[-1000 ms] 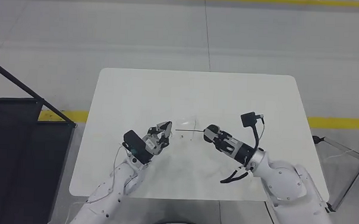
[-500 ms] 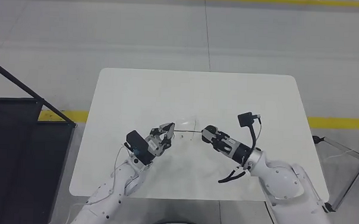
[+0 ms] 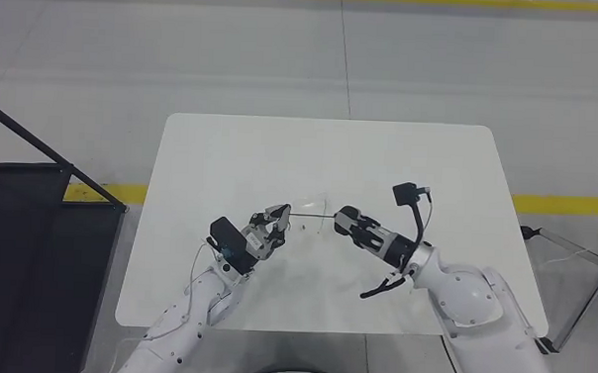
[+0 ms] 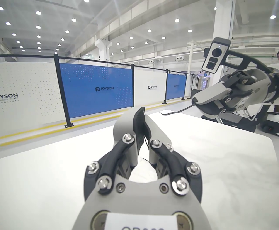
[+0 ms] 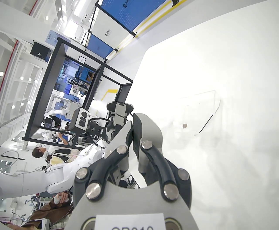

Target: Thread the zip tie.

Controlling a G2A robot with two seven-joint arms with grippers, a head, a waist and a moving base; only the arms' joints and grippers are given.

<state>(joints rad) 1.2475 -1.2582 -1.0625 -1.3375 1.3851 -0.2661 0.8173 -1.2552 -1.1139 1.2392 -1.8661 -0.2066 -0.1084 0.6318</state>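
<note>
We see the right gripper [image 3: 341, 219] clamping the zip tie [image 3: 313, 221], tie running left above the table [image 3: 428, 171], tip near the left gripper [image 3: 281, 223], itself pinching a thin black strand [image 4: 145, 160].

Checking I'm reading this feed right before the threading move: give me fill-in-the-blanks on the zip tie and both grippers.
1. The zip tie is ___ in colour.
2. The right gripper is ___ on one end of it.
3. Its loose tip points at the left gripper, over the ___ table.
Missing words: black; shut; white.
</note>
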